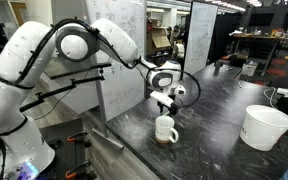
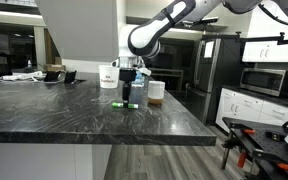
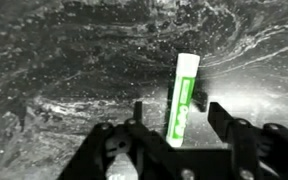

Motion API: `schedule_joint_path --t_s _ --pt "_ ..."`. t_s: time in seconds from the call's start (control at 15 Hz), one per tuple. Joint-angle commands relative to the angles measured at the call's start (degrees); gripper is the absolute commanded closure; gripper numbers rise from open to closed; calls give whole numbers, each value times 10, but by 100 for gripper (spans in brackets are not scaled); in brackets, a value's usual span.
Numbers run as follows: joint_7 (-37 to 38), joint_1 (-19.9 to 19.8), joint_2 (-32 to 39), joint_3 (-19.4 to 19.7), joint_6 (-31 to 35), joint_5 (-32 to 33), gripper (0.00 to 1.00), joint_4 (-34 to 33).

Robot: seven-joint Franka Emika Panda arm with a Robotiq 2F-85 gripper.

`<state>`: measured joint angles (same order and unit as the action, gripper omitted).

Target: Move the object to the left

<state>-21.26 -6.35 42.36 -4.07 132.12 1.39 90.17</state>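
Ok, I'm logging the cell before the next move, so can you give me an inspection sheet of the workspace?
Surface: dark marbled counter.
Job's things: green stick lying flat on the counter, not gripped.
Clutter: white mug near the stick; white bucket farther off; small items at the counter's far end, too small to tell.
Gripper: gripper open, low over the counter, straddling the stick.
Cables: black cable along the arm.
Surroundings: whiteboard; microwave.
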Motion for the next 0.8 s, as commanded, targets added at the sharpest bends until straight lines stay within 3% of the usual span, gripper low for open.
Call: schedule_joint_path --t_s 0.0,0.4,0.73 --pt "-4 5 7 2 -22 7 54 -14" --pt "9 22 -8 6 -22 27 99 -4" --pt "32 61 -62 1 4 37 95 87"
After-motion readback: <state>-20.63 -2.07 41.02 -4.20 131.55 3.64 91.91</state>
